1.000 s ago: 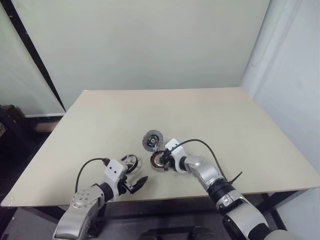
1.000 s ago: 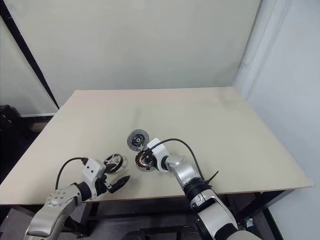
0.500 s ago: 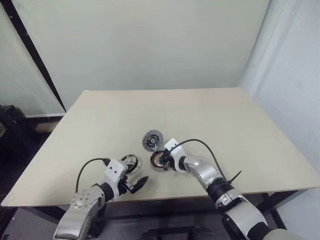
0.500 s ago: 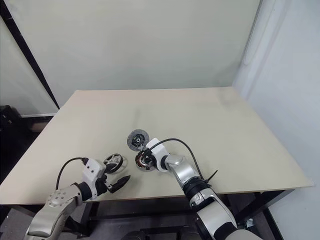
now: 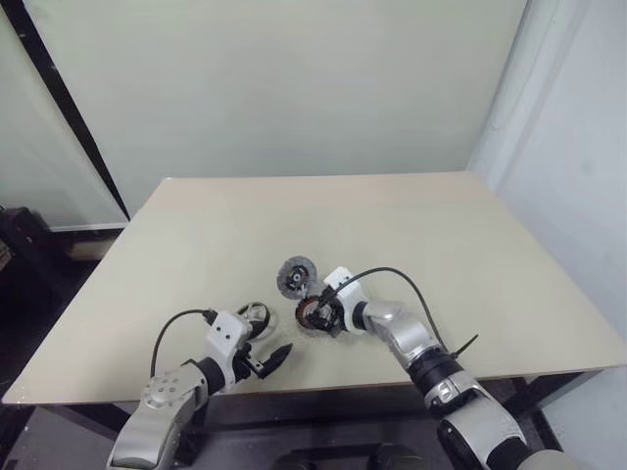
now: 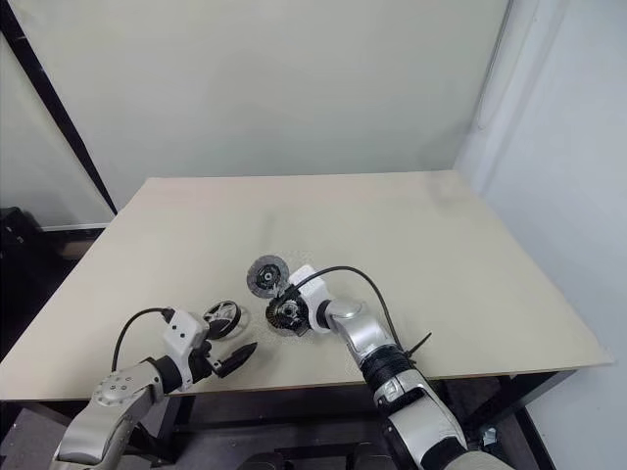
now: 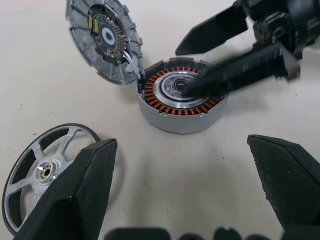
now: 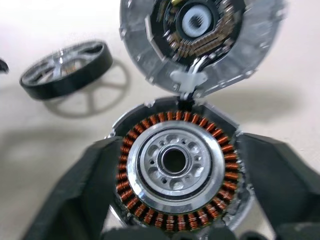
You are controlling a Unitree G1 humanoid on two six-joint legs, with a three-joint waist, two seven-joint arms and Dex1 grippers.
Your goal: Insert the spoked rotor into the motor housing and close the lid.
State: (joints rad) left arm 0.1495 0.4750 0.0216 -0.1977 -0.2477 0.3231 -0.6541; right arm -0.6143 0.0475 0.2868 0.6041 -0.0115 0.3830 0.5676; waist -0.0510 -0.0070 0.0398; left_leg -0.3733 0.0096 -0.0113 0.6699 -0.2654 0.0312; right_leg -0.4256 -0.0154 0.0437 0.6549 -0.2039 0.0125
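Note:
The motor housing (image 7: 182, 100) is a silver cylinder with copper windings, standing on the table with its lid (image 7: 105, 40) hinged open behind it. My right gripper (image 8: 177, 140) is open right at the housing. In the right wrist view its fingers (image 8: 85, 200) stand on either side of it. In the left wrist view one finger crosses over the pale centre. The spoked rotor (image 7: 45, 170) lies tilted to the housing's left, beside one finger of my left gripper (image 7: 181, 142). That gripper is open and empty, just short of the housing.
The tan table (image 5: 441, 245) stretches far back and to the right. Its front edge runs just below both grippers. A black cable (image 5: 392, 279) arches over my right wrist. A pale wall stands behind.
My right gripper's fingers have spread much wider at the housing. The left arm, the rotor, the housing and the lid have stayed put.

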